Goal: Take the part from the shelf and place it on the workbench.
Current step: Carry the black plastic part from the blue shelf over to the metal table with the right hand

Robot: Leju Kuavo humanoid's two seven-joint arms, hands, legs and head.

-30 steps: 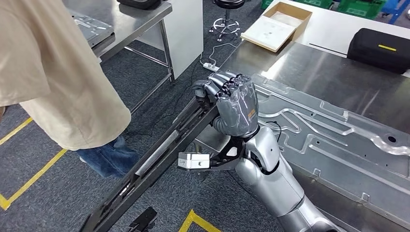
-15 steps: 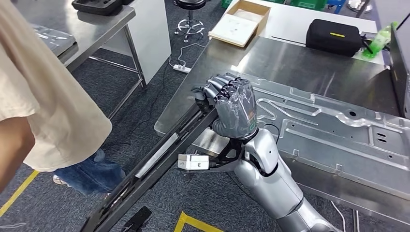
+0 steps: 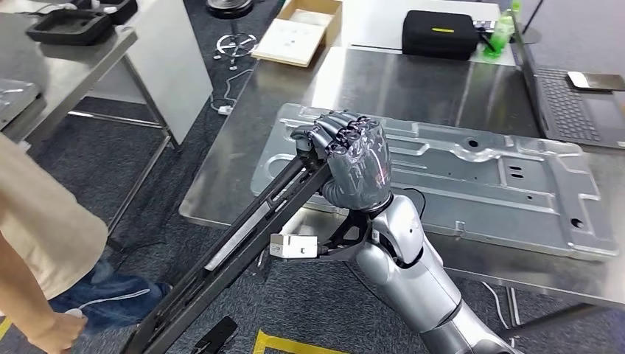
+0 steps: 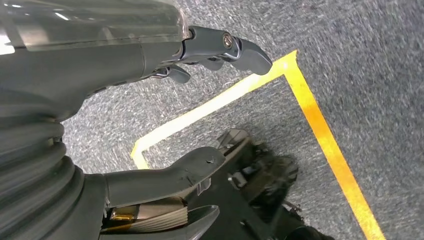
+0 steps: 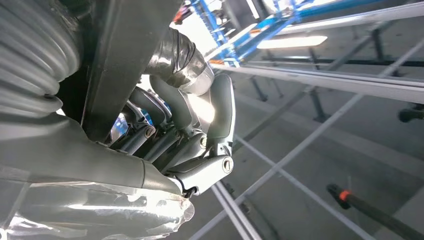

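The part is a long black rail [image 3: 250,228] that slants from beside the floor at lower left up to the workbench's [image 3: 228,169] near edge. My right hand [image 3: 354,158] grips its upper end, fingers wrapped round it, above the corner of a large stamped metal panel [image 3: 457,169] lying on the bench. In the right wrist view the same hand [image 5: 190,150] curls round the dark rail [image 5: 125,60]. My left hand [image 4: 100,55] hangs over grey floor, fingers and thumb apart, holding nothing.
A person in a beige shirt [image 3: 37,236] stands at the left, close to the rail's lower end. A black case [image 3: 442,33], cardboard box [image 3: 298,33] and green bottle [image 3: 505,29] sit behind the bench, and a laptop sits on it at the right. A side table [image 3: 44,66] stands far left.
The whole view has swung to the right, so the workbench and panel now lie ahead and the person has slid toward the left edge. My right hand keeps its grip on the rail.
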